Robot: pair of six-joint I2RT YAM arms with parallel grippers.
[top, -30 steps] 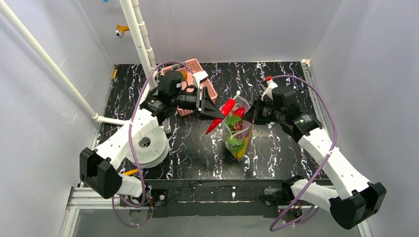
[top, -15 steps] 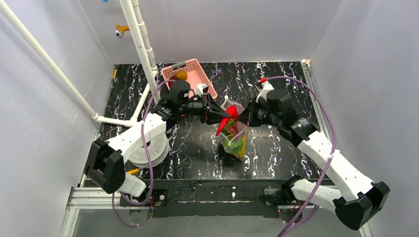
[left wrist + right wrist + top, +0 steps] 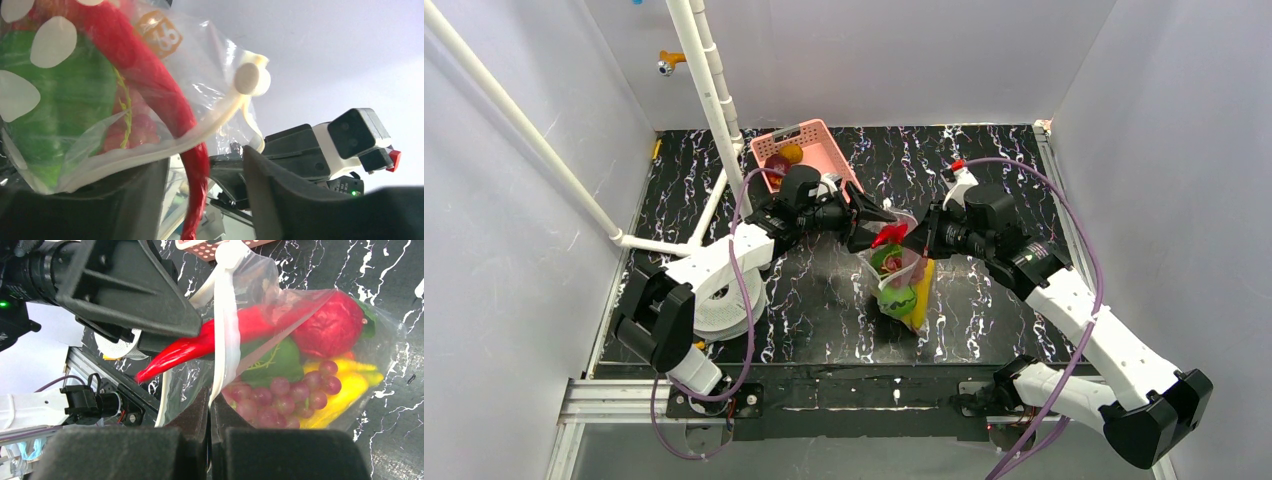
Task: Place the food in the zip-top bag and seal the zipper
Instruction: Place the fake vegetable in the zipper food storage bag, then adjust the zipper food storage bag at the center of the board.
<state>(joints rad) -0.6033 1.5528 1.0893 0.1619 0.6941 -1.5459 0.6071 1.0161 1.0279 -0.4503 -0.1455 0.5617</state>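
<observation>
Right gripper point(image 3: 210, 402) clamped on zipper point(image 3: 223, 330), left gripper point(image 3: 200, 160) apart beside zip-top bag point(image 3: 252, 282) full of food point(image 3: 330, 330).

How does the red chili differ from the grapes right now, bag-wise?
The red chili is one long curved piece, bright red; the grapes are a bunch of small round purplish beads. The chili lies across the mouth of the zip-top bag with its tip outside; the grapes sit wholly inside, deeper in. Both are glossy toy food.
</observation>
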